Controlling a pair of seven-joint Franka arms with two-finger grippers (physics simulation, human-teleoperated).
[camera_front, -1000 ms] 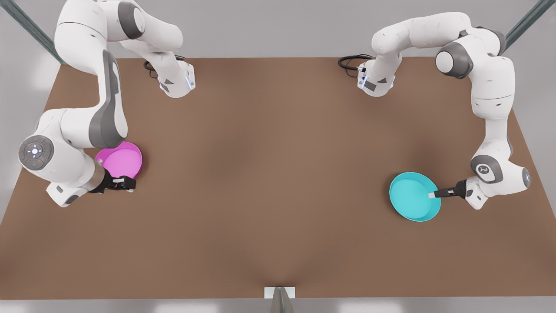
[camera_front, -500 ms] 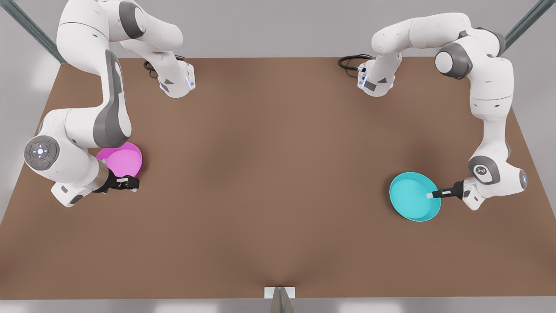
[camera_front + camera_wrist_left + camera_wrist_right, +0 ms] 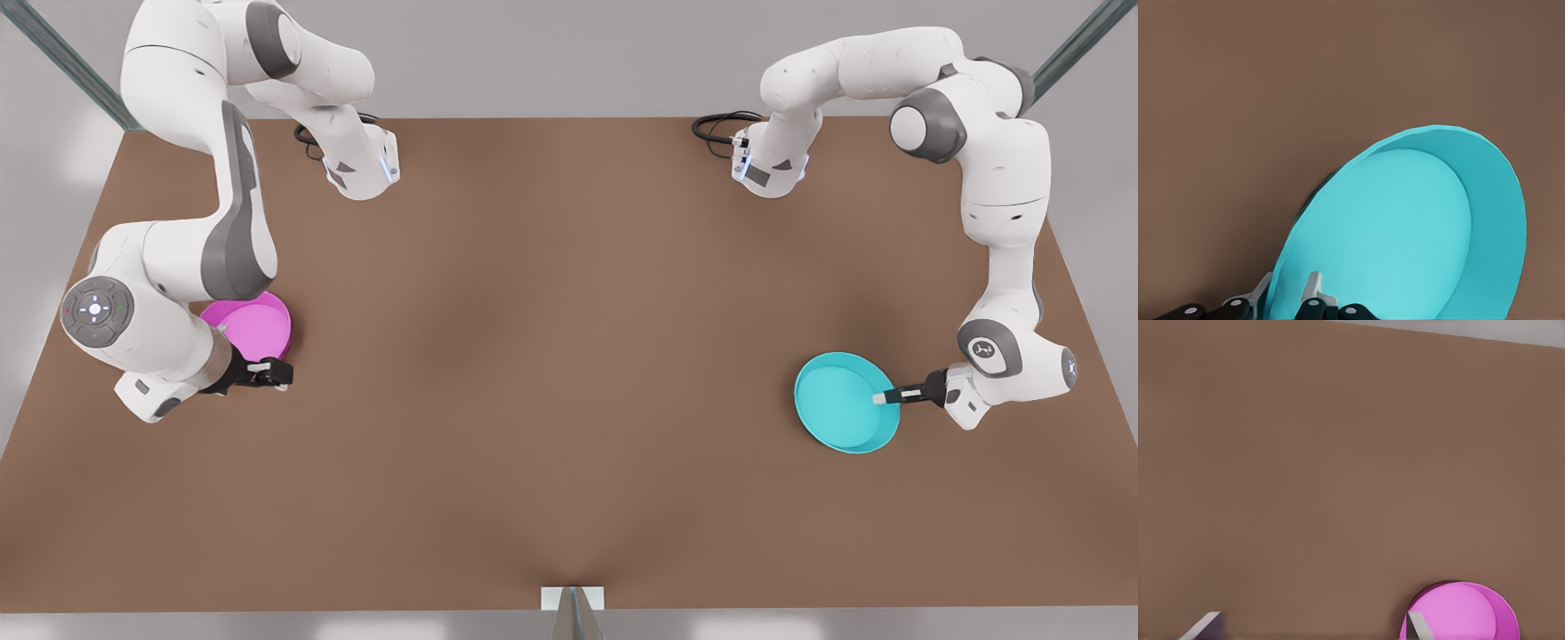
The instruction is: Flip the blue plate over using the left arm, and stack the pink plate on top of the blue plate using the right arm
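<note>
The blue plate (image 3: 840,413) lies on the brown table at the front view's right, open side up and slightly tilted. My left gripper (image 3: 883,398) is still open around its rim from the right; in the left wrist view the fingers (image 3: 1313,288) straddle the rim of the blue plate (image 3: 1405,227). The pink plate (image 3: 253,329) sits at the front view's left, partly hidden under the right arm. My right gripper (image 3: 271,372) hovers open at its near edge. In the right wrist view the pink plate (image 3: 1461,613) sits by one fingertip (image 3: 1415,628).
The two arm bases (image 3: 360,169) (image 3: 769,169) stand at the back edge with black cables beside them. A small white bracket (image 3: 573,597) sits at the middle of the table's front edge. Bare brown tabletop (image 3: 551,356) stretches between the plates.
The right arm has shifted a little toward the front view's right, its gripper sliding along the pink plate's near edge. The left gripper and blue plate have edged slightly left.
</note>
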